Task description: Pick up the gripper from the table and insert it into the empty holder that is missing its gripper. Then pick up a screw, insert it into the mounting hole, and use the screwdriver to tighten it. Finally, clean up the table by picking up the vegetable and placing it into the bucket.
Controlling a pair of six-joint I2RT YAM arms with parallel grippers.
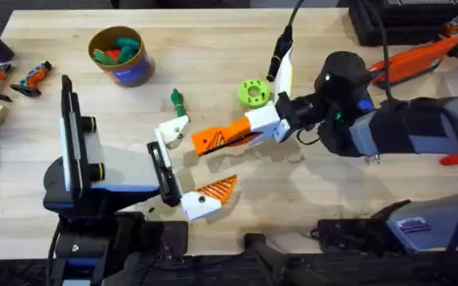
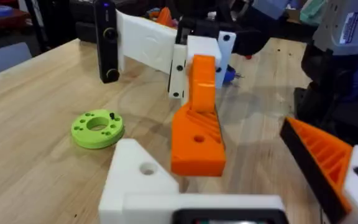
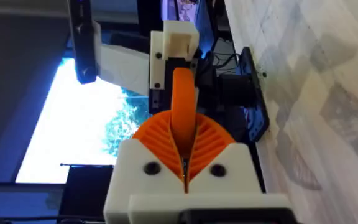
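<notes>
The table [image 1: 213, 36] is pale blond wood with soft grain. On it sits the bucket [image 1: 122, 57] — tan card with a dark blue band, red and green bits inside. The vegetable [image 1: 177, 101] is dark green; the round disc [image 1: 254, 93] is lime green. The gripper [image 1: 223, 138] is bright orange with ribbed lines, and the holder [image 1: 171, 128] is plain white — its arm black.

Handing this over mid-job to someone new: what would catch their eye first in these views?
First, mid-table, the right gripper shut on the gripper, an orange wedge, its wide end pointing at the left arm's bare white holder. Next, the left gripper, open wide, its other finger wearing an orange pad. Behind them lie a lime disc, the vegetable and the bucket of toys.
</notes>
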